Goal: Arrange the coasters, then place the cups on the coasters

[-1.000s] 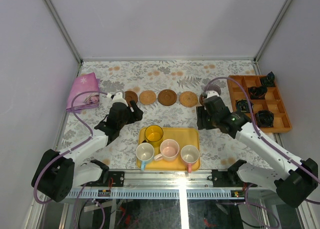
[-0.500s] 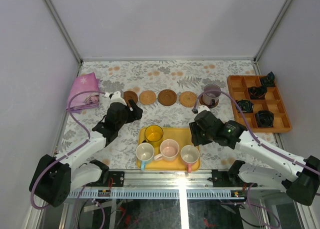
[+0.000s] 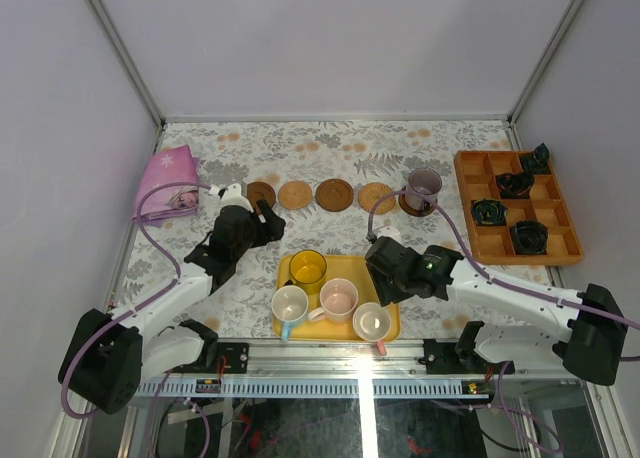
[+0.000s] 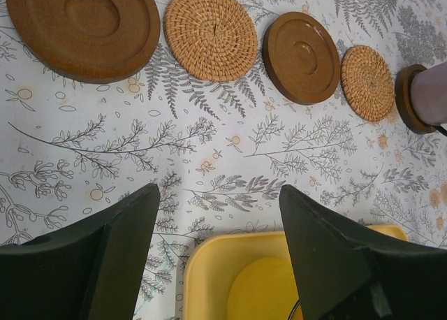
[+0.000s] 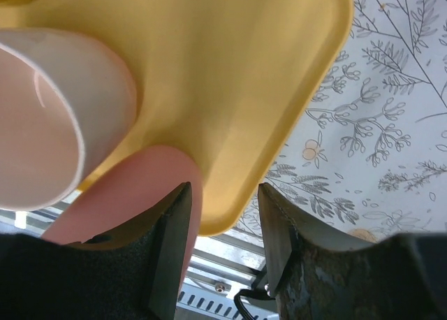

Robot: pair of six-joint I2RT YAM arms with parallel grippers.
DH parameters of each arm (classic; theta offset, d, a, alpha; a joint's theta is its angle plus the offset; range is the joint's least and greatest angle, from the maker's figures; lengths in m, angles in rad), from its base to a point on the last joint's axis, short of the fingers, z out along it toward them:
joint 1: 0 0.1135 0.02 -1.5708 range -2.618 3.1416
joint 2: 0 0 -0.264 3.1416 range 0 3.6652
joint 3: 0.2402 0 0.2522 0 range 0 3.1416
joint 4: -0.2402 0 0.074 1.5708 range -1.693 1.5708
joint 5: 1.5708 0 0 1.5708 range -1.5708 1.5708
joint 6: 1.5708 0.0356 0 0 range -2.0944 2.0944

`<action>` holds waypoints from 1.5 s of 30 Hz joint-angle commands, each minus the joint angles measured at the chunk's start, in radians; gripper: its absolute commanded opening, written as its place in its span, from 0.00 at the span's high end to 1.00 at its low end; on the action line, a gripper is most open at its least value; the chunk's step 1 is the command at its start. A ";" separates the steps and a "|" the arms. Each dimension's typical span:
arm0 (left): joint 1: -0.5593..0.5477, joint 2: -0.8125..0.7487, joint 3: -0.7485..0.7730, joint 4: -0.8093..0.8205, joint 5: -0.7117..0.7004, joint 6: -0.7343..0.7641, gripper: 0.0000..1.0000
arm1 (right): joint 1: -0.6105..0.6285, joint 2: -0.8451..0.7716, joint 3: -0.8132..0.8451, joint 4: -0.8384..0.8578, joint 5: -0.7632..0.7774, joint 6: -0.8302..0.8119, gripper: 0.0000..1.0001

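Five coasters lie in a row on the floral table: dark brown (image 3: 262,193), tan (image 3: 296,194), dark brown (image 3: 334,194), tan (image 3: 377,197), and a dark one (image 3: 409,206) carrying the grey-purple cup (image 3: 423,186). On the yellow tray (image 3: 390,268) stand the yellow cup (image 3: 307,268), the white-and-blue cup (image 3: 290,305) and two pink cups (image 3: 339,298) (image 3: 372,321). My right gripper (image 5: 223,194) hangs open over the tray's front right corner (image 5: 279,124), its left finger against the pink outer wall of the nearest pink cup (image 5: 56,117). My left gripper (image 4: 218,194) hovers open near the tray's back left corner (image 4: 209,278).
An orange compartment box (image 3: 470,193) holding black ring-shaped parts sits at the right edge. A pink pouch (image 3: 168,183) lies at the back left. The metal rail (image 3: 330,363) runs right along the tray's front edge.
My right gripper left the grey-purple cup on its coaster, swung back to the tray's front right and narrowed its jaws. The nearest pink cup shifted toward the front. The left arm stayed still.
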 commanded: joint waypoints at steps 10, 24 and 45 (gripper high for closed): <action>-0.006 0.000 -0.012 0.025 0.017 0.008 0.30 | 0.034 -0.051 0.091 -0.068 0.221 0.063 0.49; -0.006 -0.007 -0.015 0.013 0.018 0.008 0.30 | 0.034 -0.299 0.018 -0.100 0.083 0.016 0.27; -0.006 -0.026 -0.017 0.009 0.016 0.004 0.30 | 0.112 -0.257 -0.093 -0.021 -0.130 0.014 0.00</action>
